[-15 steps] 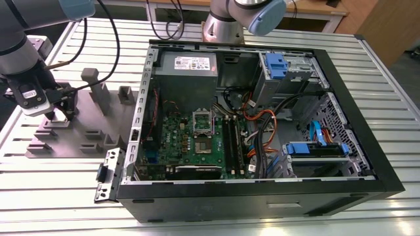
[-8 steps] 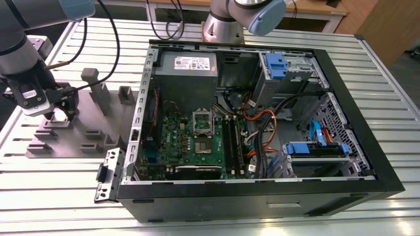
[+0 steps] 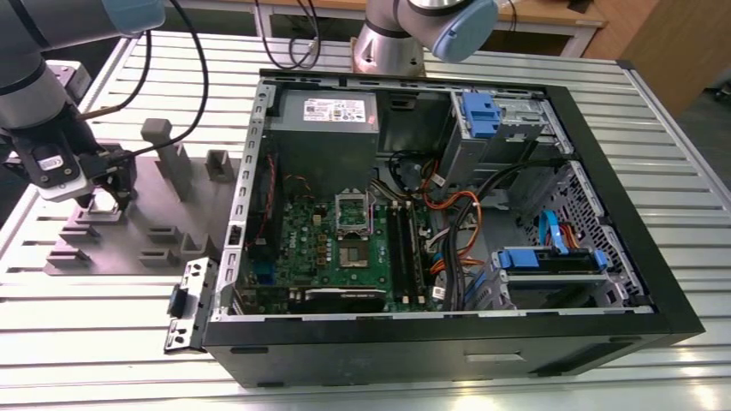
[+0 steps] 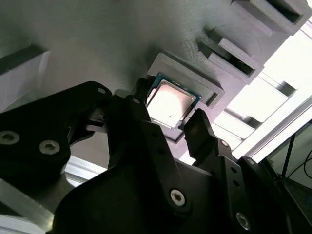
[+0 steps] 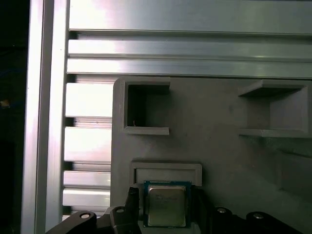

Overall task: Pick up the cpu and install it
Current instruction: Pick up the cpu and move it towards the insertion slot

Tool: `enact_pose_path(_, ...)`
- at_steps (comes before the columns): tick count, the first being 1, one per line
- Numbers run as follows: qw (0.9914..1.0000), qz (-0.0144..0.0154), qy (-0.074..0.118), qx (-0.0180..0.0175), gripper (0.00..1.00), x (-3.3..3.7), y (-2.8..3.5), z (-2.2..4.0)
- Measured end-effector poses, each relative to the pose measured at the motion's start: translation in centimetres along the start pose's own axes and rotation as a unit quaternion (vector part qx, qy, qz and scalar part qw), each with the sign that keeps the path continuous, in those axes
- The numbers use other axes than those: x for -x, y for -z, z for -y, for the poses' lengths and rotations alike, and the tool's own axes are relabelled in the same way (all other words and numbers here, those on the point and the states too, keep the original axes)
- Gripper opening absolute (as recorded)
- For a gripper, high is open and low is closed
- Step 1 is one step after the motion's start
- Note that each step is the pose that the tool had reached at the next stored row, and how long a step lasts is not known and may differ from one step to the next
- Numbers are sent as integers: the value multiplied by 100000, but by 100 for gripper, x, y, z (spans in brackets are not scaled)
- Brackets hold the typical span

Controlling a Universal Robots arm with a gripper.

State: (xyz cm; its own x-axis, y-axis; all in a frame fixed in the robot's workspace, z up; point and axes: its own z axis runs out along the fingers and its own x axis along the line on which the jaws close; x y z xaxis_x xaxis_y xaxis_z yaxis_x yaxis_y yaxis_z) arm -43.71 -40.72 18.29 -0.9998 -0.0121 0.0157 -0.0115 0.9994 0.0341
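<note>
Our arm point(image 3: 26, 81) angles steeply down, and we hold our gripper point(image 3: 105, 199) vertical, hanging directly below the wrist point(image 3: 51, 158), pointing straight downward.

In the second wrist view the gripper point(image 4: 167, 111) covers one near corner of the cpu point(image 4: 171, 99) — contact there cannot be judged, perhaps for shadow.

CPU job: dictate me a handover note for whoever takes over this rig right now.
The gripper hangs low over the small, square, silver-topped cpu, at the exterior view's left; its grip cannot be judged.
The cpu lies in its recess on the matte grey plastic fixture.
Done: the approach.
Left: pickup and install; the cpu is not yet on the green motherboard in the open black case.
</note>
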Motion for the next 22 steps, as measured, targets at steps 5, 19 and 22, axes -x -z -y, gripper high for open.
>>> enact_pose_path(5,100000,37,184,-82,57,-1,-1,0)
enact_pose_path(19,99988,27,1518,-99,57,-4,2,-2)
enact_pose_path(22,99988,-11,1548,-128,57,-6,16,-3)
